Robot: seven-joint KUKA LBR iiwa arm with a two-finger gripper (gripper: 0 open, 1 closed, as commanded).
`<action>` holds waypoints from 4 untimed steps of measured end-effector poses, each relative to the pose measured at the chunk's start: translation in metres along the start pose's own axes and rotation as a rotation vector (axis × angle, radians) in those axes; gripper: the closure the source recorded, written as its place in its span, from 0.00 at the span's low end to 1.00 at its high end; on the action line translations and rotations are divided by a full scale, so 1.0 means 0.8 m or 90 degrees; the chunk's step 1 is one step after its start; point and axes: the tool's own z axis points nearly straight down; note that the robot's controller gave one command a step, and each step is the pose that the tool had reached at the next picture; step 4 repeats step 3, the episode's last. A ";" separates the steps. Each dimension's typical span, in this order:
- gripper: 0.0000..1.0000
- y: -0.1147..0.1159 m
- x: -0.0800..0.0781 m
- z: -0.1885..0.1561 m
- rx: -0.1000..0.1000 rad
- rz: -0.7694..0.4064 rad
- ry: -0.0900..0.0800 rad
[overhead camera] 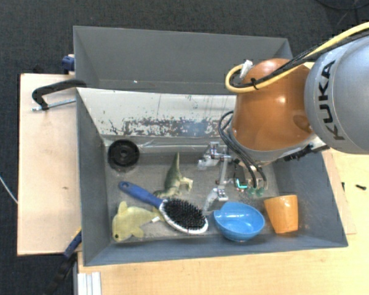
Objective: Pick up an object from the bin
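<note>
Presently the gripper (215,177) hangs low over the bin (89,183) floor, right of centre, under the arm's orange cover (267,112). Its two metal fingers (210,157) stand spread, one toward the back wall and one toward the front, with bare grey floor in the gap and nothing pinched.

Nearest thing: blue bowl (238,221), mouth up, at the front wall. The front finger's tip sits just beside the bowl's back-left rim; whether they touch, cannot tell.

Green dinosaur (175,180) lies to the left of the gripper, near but apart from it, its tail pointing at the back wall.

Hairbrush (183,215), blue handle and black bristles, lies front-left of the gripper, its head just beside the bowl.

Orange cup (281,212) lies on its side to the right of the bowl, near the front-right corner.

Yellow soft toy (129,221) is in the front-left corner, against the brush handle. Black round object (123,153) is at the back left, well apart from the gripper.
</note>
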 end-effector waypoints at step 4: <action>1.00 -0.019 -0.012 -0.010 0.002 -0.304 -0.011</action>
